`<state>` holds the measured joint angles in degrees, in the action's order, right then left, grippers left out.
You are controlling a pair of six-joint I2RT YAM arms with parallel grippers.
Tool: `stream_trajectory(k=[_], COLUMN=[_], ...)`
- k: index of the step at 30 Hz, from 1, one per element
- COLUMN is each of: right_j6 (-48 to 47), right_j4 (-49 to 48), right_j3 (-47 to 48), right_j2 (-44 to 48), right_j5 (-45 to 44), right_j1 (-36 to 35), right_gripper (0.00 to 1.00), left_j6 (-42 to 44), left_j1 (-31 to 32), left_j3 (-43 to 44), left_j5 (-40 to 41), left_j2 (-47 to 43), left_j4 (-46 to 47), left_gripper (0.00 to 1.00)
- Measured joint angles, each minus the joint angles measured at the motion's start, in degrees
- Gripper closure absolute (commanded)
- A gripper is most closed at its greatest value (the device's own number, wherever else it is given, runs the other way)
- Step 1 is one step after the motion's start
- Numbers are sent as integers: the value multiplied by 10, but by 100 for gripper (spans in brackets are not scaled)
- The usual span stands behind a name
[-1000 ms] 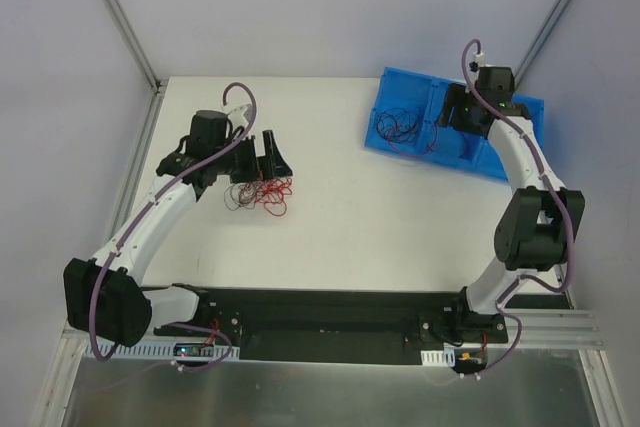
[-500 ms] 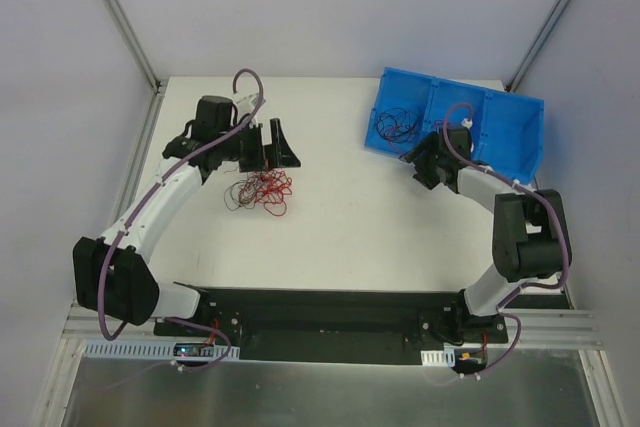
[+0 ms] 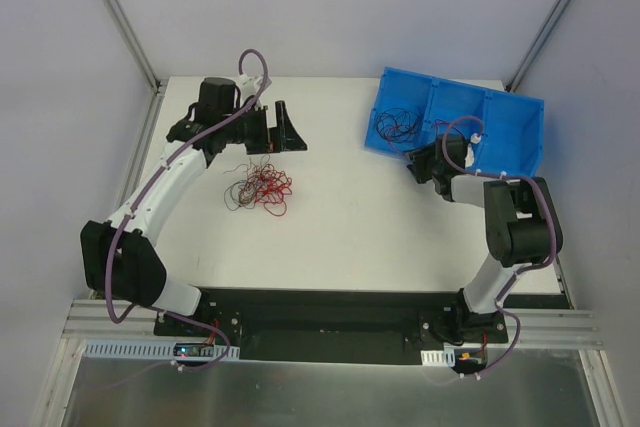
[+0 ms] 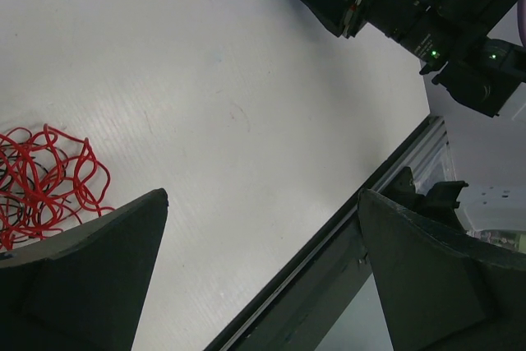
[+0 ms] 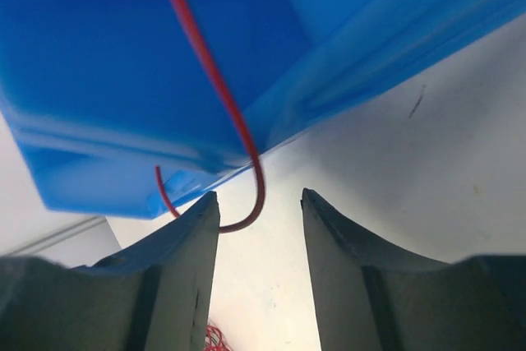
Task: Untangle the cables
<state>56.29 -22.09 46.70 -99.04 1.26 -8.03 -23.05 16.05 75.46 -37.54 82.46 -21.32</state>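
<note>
A tangle of thin red and black cables (image 3: 258, 188) lies on the white table (image 3: 340, 217); its red loops also show at the left edge of the left wrist view (image 4: 45, 178). More cables (image 3: 395, 127) lie in the left compartment of the blue bin (image 3: 455, 125). My left gripper (image 3: 283, 135) (image 4: 263, 195) hovers just beyond the tangle, open and empty. My right gripper (image 3: 412, 159) (image 5: 260, 196) sits low at the bin's front left corner with its jaws apart. A red cable (image 5: 246, 150) hangs over the bin wall (image 5: 123, 63), and its loop dips between the fingertips without being pinched.
The bin has three compartments and stands at the far right of the table. A black rail (image 3: 330, 312) carrying both arm bases runs along the near edge. Metal frame posts (image 3: 120, 17) rise at the back corners.
My right arm came down from above the bin to the table at its front left corner. My left gripper moved away from the tangle toward the far side.
</note>
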Motion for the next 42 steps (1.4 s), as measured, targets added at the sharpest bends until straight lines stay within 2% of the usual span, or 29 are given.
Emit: stream_trajectory(k=[5,8,15,20,26,32,36,42], right_j6=[19,21,26,21,-3,-32,-47,-42], right_j4=[-5,-8,-6,7,19,23,21,-45], right_j3=[0,0,-6,-16,-16,1,13,60], right_j2=[-20,-19,13,78,149,128,115,52], right_j5=[-21,-41,-67,-66,-39,49,87,177], right_j1=[-2,-5,-5,-1,72,170,200,228], right_gripper=[81,100,100,100,100,100,100,100], left_j6=[5,12,16,17,18,21,25,28], left_j1=[0,0,0,0,1,1,1,1], left_j3=[-22,-32,-42,-51,-51,-51,-51,-51], left_j5=[0,0,0,0,0,0,0,0], left_j2=[3,3,3,-2,-4,-4,-4,-4], left_j4=[-1,0,0,1,1,1,1,1], left_gripper=[1,1,1,1,1,1,1,1])
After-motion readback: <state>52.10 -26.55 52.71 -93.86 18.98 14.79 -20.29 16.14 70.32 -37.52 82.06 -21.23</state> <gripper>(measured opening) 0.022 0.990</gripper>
